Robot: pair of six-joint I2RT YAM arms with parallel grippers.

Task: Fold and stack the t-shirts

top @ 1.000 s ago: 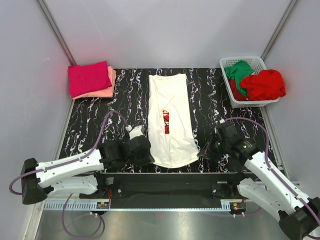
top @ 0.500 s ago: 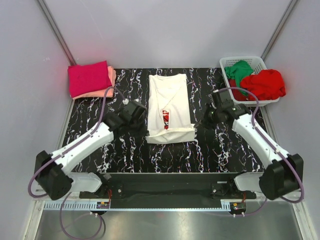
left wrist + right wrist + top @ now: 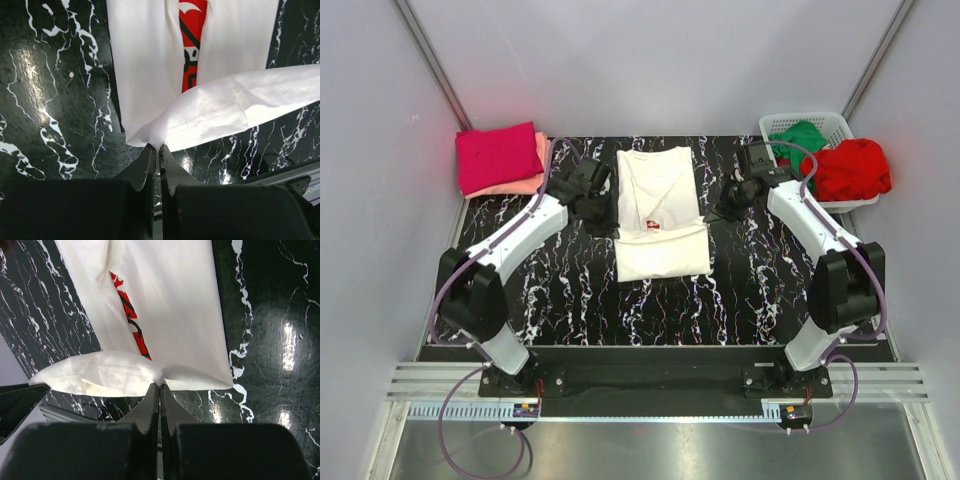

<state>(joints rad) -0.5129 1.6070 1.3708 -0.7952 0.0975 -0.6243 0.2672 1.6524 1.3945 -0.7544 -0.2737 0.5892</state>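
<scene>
While in basket (image 3: 838, 122), red, green tees (image 3: 850, 168).

This is a robotics lab test cell. Plain pale-grey panel walls (image 3: 650, 60) joined by bare metal corner struts (image 3: 428, 60) box in a black marble-patterned table (image 3: 570, 300) where a white t-shirt (image 3: 660, 255) lies. Two robot arms, left arm (image 3: 515, 242) and right arm (image 3: 815, 230), stand at its near edge above a slotted aluminium rail (image 3: 650, 405), trailing exposed purple cables (image 3: 441, 440).

top view looks down on the table (image 3: 570, 290) — close wrist views share the white t-shirt (image 3: 145, 75).
</scene>
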